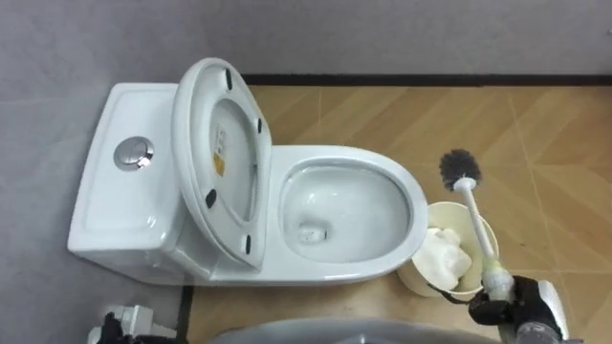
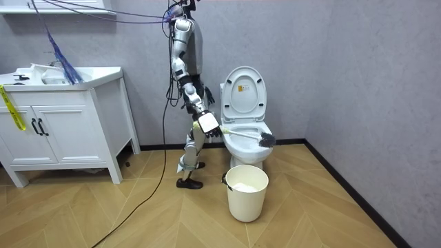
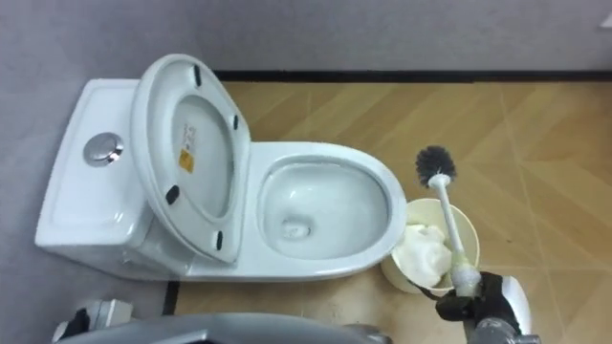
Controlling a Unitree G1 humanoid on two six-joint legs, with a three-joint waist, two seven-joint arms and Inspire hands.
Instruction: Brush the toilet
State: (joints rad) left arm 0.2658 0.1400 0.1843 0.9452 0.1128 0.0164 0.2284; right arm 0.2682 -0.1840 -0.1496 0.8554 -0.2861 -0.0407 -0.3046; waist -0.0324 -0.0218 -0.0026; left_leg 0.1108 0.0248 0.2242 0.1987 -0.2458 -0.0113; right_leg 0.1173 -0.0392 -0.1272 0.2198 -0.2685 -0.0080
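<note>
A white toilet [image 1: 356,156] stands with its seat and lid [image 1: 225,158] raised against the tank; the bowl holds a little water. My right hand [image 1: 524,308] at the lower right is shut on the white handle of a toilet brush [image 1: 475,222]. Its dark bristle head [image 1: 460,168] points away from me, in the air right of the bowl's front rim and beyond a bin, outside the bowl. In the room view the brush [image 2: 242,135] juts out level in front of the bowl, with my right hand [image 2: 207,124] at its end. My left hand [image 1: 124,323] shows low at the bottom left.
A cream bin [image 1: 417,275] with crumpled white paper stands on the wood floor against the bowl's front, under the brush handle. The grey wall runs behind the tank. In the room view I stand beside the toilet; a white vanity cabinet [image 2: 65,124] is at that view's left.
</note>
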